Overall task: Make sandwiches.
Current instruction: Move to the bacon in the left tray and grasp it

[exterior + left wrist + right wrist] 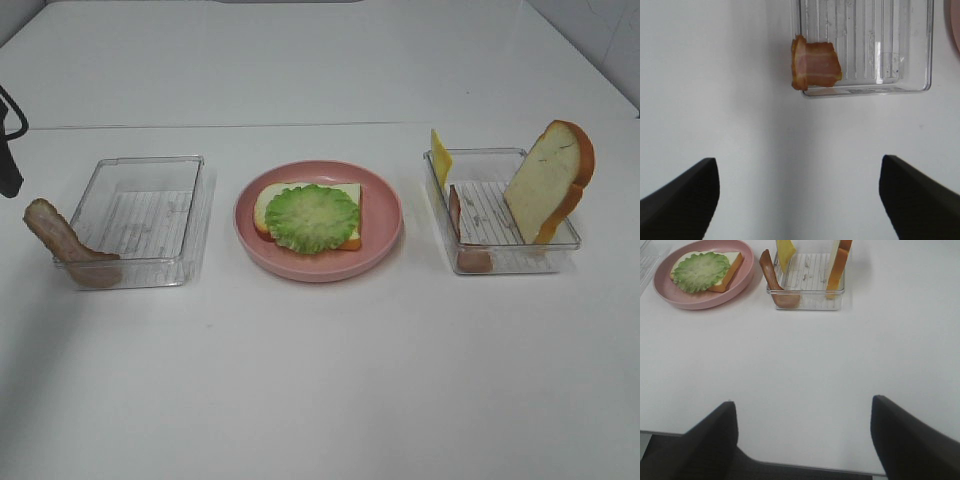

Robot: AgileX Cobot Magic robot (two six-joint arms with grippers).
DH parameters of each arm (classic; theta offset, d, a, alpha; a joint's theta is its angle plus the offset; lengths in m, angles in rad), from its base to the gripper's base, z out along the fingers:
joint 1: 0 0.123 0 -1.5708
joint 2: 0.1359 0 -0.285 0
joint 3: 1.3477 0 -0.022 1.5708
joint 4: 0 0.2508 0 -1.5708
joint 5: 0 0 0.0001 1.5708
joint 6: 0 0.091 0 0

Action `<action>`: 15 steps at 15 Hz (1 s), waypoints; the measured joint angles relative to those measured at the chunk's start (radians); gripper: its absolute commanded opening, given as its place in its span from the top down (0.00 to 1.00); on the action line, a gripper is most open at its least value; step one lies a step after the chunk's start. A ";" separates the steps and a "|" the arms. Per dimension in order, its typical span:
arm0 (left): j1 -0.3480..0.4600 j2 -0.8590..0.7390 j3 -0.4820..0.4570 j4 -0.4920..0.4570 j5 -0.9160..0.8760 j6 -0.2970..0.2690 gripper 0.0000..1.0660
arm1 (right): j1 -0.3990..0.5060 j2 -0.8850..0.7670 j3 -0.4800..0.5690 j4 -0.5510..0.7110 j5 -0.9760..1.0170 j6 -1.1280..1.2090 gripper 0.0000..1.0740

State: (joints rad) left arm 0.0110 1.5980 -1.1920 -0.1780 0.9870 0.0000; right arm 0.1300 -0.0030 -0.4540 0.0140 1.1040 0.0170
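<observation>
On the pink plate (385, 235) lies a bread slice (264, 207) with orange-brown crust, topped by a ruffled green lettuce leaf (311, 217). A bacon strip (60, 243) hangs over the left tray's (150, 215) near-left corner. The right tray (490, 215) holds a yellow cheese slice (440, 158), a bacon strip (458, 225) and an upright bread slice (548, 180). My left gripper (798, 160) is open and empty, well short of the bacon (815, 65). My right gripper (802, 400) hangs open and empty over the table, in front of the right tray (807, 277).
A dark part of the left arm (8, 150) shows at the left edge of the exterior view. White table (320, 380) stretches in front of the trays and plate. The right wrist view shows the table's near edge (805, 467).
</observation>
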 measured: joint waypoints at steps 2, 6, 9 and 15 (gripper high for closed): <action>0.000 0.044 -0.024 0.004 0.001 0.000 0.25 | 0.000 0.000 0.000 0.000 0.000 0.000 0.32; 0.000 0.165 -0.076 -0.011 -0.025 0.013 0.26 | 0.000 0.000 0.000 0.000 0.000 0.000 0.32; 0.000 0.265 -0.109 -0.050 -0.065 0.032 0.26 | 0.000 0.000 0.000 0.000 0.000 0.000 0.32; 0.000 0.383 -0.217 -0.066 -0.078 0.039 0.29 | 0.000 0.000 0.000 0.000 0.000 0.000 0.32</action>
State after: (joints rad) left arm 0.0110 1.9810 -1.4090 -0.2440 0.9090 0.0390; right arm 0.1300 -0.0030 -0.4540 0.0140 1.1040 0.0170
